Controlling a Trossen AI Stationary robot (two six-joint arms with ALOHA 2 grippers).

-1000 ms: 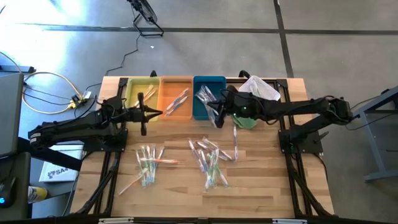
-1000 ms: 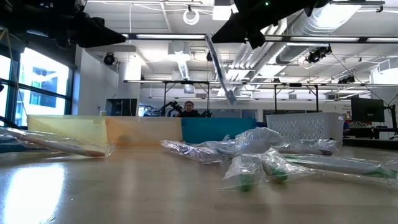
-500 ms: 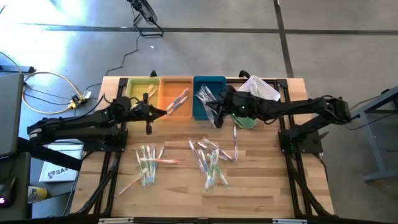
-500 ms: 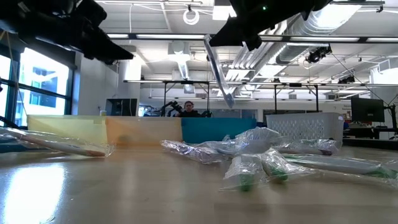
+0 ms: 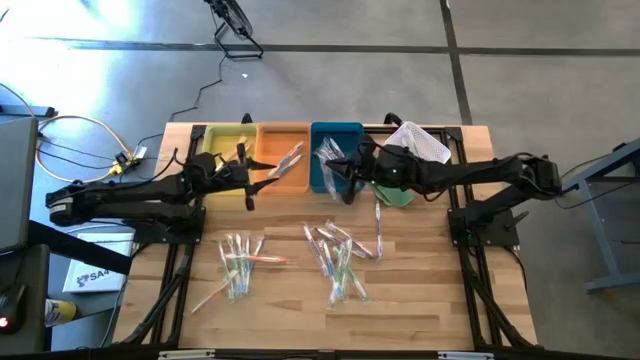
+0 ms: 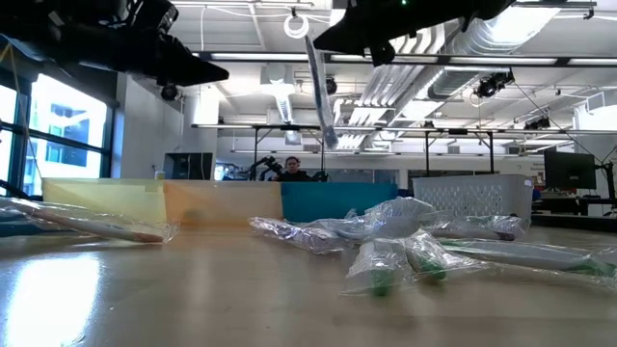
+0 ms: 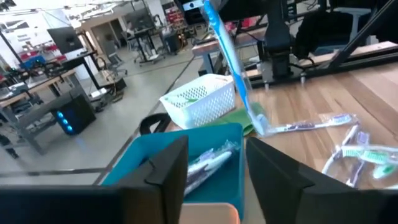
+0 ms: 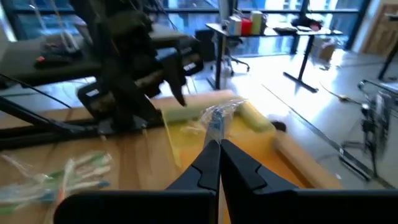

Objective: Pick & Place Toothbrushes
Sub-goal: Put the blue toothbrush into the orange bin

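holding one toothbrush [image 6: 319, 92]: right tool [image 8: 219, 144]; three trays [image 5: 283, 157], two arms.

Bright, even light from ceiling strips [image 6: 241, 56] fills the room, and daylight enters through a window [image 6: 58, 135] at the low view's left side. A pale glare lies on the near counter [image 6: 58, 289], which is soft and out of focus. Both wrist views are slightly blurred, with hazy backgrounds.

From above I see my left gripper [image 5: 250, 180] at the orange tray [image 5: 284, 171], right gripper [image 5: 335, 180] over the blue tray [image 5: 335, 150] (wrapped brush dangling), toothbrushes [image 5: 335, 255] scattered across the table [image 5: 420, 300].
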